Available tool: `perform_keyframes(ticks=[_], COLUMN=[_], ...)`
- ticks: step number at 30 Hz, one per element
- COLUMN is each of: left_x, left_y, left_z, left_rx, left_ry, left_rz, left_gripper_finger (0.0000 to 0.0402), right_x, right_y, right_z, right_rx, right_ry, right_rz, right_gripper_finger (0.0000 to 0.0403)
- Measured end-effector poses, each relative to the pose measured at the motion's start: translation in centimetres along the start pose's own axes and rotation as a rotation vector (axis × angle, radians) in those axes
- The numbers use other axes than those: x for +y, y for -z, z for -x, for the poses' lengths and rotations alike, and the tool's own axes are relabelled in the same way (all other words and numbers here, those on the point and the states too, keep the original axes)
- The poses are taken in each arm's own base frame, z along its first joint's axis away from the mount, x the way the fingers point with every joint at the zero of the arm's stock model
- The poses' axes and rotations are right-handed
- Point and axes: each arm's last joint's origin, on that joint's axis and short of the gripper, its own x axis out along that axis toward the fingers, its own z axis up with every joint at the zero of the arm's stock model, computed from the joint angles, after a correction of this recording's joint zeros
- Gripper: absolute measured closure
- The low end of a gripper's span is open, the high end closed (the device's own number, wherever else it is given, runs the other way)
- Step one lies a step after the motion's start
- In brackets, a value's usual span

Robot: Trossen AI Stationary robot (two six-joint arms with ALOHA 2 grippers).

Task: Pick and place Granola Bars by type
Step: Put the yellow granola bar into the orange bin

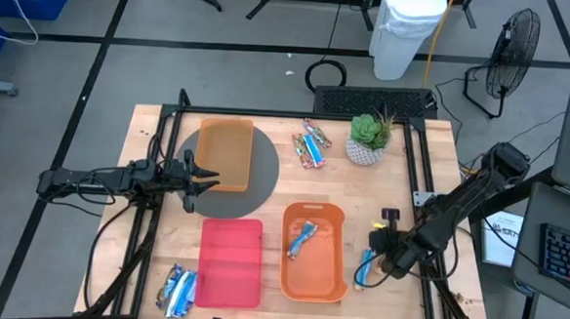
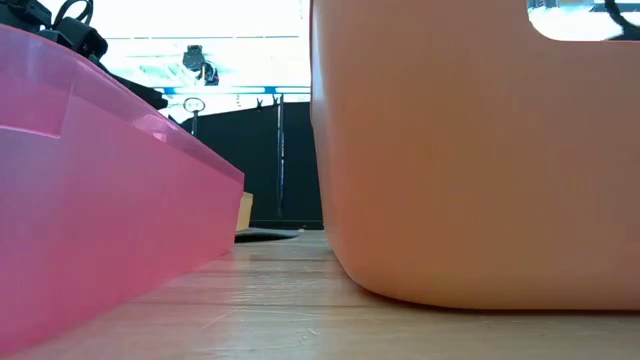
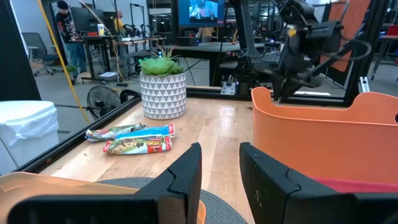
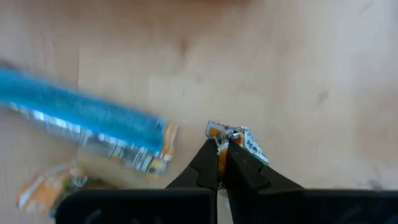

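Right gripper (image 4: 222, 157) pinched on a bar's (image 4: 236, 138) crimped end, table's right edge, beside orange tray (image 1: 312, 278) | blue bar (image 4: 81, 121) lies just beside, long axis crosswise to fingers | left gripper (image 3: 217, 180) narrowly parted, idle over grey mat (image 1: 260, 178)

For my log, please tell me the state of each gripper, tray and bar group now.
Left gripper: open, at the far orange tray.
Right gripper: shut on a bar's wrapper end.
Near orange tray: holds one blue bar.
Red tray: no bars inside.
Blue bars: lying beside it.
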Motion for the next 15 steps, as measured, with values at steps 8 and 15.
perform_keyframes(ticks=[8, 15], left_x=[0.0, 0.0], left_y=[0.0, 0.0], left_z=[0.0, 0.0], left_rx=[0.0, -0.001], left_ry=[0.0, 0.0], left_rz=[0.0, 0.0], left_gripper_finger=[0.0289, 0.0289], right_x=[-1.2, -1.7], right_y=[-1.7, -3.6], right_z=[3.0, 5.9], right_rx=[-0.232, -0.537], right_ry=[0.088, -0.002], right_rz=[0.006, 0.021], right_gripper_finger=[0.0402, 0.0402])
